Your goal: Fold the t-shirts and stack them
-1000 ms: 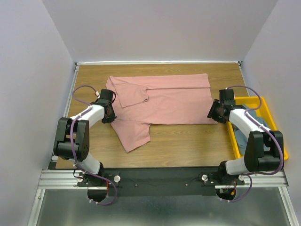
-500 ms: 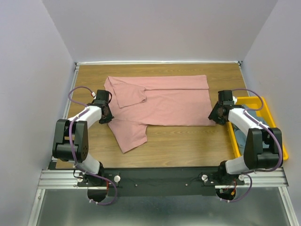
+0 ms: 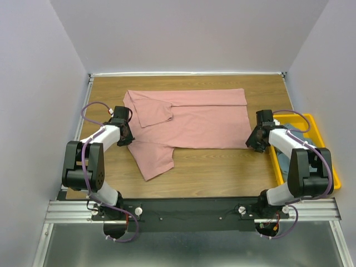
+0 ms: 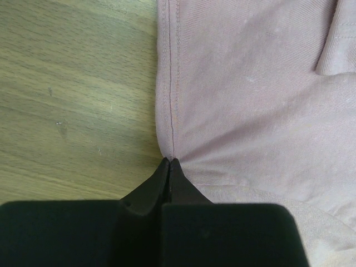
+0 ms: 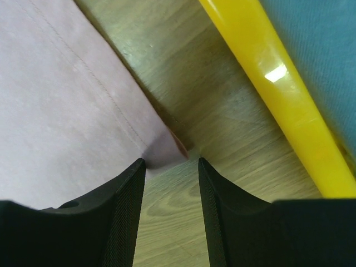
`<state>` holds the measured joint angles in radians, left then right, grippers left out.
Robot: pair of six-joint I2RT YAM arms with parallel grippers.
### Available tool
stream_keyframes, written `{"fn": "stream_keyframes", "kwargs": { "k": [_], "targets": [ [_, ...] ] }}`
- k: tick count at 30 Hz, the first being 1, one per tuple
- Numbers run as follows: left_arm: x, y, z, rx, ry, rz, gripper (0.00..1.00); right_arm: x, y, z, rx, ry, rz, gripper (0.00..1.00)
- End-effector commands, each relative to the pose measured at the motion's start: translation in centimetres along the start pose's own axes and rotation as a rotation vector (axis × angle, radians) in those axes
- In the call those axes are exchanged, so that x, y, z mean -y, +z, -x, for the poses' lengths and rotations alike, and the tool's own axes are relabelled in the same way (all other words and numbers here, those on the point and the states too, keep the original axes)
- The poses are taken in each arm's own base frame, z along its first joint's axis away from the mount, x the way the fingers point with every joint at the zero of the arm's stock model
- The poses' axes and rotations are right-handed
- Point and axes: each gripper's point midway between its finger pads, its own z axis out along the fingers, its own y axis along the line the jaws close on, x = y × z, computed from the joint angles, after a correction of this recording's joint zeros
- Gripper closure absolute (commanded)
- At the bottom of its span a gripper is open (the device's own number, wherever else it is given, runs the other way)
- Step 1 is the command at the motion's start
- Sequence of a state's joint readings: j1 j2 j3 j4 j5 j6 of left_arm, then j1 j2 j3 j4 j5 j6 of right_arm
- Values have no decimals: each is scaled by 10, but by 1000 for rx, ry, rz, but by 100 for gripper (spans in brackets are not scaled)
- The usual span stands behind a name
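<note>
Pink shirt [image 3: 192, 119] flat on the table [image 3: 222, 167], across the far half, long axis running from the left edge toward the right edge; one sleeve folded over the body, the other spilling toward the near edge. Left pincer [image 4: 168, 164] at the shirt's left edge, clamped tight on a pinch of cloth right at a stitched seam, with the fabric puckering toward the tips. Right pincer [image 5: 171, 161] at the shirt's near-right corner, fingers apart with that corner lying just between the tips, nothing gripped yet. Each arm nearest its own end of the shirt, so probably a two-handed fold along the long axis, pending a close on the right. Bare wood toward the near edge for laying cloth over. Tighter on the right, with the yellow bin [image 5: 278, 94] just beside the right pincer along the right edge. Blue-grey shirt [image 5: 322, 44] inside that bin, not yet taken up.
</note>
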<state>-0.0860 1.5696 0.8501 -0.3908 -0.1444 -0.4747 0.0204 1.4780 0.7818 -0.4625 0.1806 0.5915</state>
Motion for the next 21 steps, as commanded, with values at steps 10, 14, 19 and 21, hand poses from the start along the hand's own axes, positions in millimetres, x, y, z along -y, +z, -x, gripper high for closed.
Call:
{"fn": "stream_keyframes", "kwargs": {
  "k": [10, 14, 19, 21],
  "targets": [
    [-5, 3, -18, -62, 19, -4, 100, 16, 18, -17, -27, 11, -76, 60],
    [-4, 2, -17, -67, 10, -18, 100, 18, 19, -10, -7, -16, -96, 85],
    [-6, -5, -7, -58, 3, -21, 100, 22, 8, 7, 48, -27, -113, 99],
    [-8, -9, -1, -53, 4, -11, 100, 24, 2, 15, 68, -22, -111, 99]
  ]
}}
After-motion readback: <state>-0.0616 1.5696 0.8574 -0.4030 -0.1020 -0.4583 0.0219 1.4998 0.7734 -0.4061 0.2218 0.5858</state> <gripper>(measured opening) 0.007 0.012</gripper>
